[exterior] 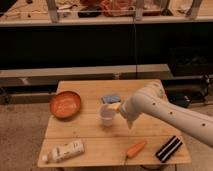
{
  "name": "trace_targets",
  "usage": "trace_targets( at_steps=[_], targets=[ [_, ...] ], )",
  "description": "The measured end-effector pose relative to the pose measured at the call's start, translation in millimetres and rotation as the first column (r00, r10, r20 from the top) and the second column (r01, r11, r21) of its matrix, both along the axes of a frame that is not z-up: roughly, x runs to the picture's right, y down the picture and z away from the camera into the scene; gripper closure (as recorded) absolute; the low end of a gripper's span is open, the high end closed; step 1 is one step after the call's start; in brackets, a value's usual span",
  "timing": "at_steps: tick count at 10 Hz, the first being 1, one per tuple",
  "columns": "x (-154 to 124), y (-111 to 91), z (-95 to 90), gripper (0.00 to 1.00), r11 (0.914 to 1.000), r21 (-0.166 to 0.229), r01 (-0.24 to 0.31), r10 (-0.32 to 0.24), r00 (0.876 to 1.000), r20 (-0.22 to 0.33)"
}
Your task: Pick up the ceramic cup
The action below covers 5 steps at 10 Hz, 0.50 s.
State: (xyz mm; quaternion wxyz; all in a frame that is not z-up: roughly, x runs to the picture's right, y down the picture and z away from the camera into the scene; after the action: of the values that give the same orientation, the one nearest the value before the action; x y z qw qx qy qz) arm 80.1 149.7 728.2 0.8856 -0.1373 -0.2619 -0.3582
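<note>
The ceramic cup [106, 116] is a small pale handleless cup standing upright near the middle of the wooden table [90, 135]. My white arm reaches in from the right. Its gripper [128, 120] points down just to the right of the cup, close to it. I cannot tell whether it touches the cup. The orange bowl [65, 104] sits at the table's left, apart from the cup.
A blue object [111, 98] lies just behind the cup. A white tube-like bottle [64, 150] lies at the front left, a carrot [136, 148] at the front middle and a black striped block [168, 148] at the front right. Dark shelving stands behind.
</note>
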Motion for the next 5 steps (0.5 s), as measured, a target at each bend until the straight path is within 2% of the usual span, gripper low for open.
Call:
trace_targets(
  at_steps=[1,2,5],
  targets=[
    [4,0,4.5,0.20,0.9965,-0.027,-0.079,0.078,0.997,-0.014],
    [1,1,9.6,0.20,0.9932,-0.038,-0.110,0.110,0.994,-0.014],
    [-12,-2,15.8,0.20,0.9977,-0.025,-0.062,0.062,0.998,-0.009]
  ],
)
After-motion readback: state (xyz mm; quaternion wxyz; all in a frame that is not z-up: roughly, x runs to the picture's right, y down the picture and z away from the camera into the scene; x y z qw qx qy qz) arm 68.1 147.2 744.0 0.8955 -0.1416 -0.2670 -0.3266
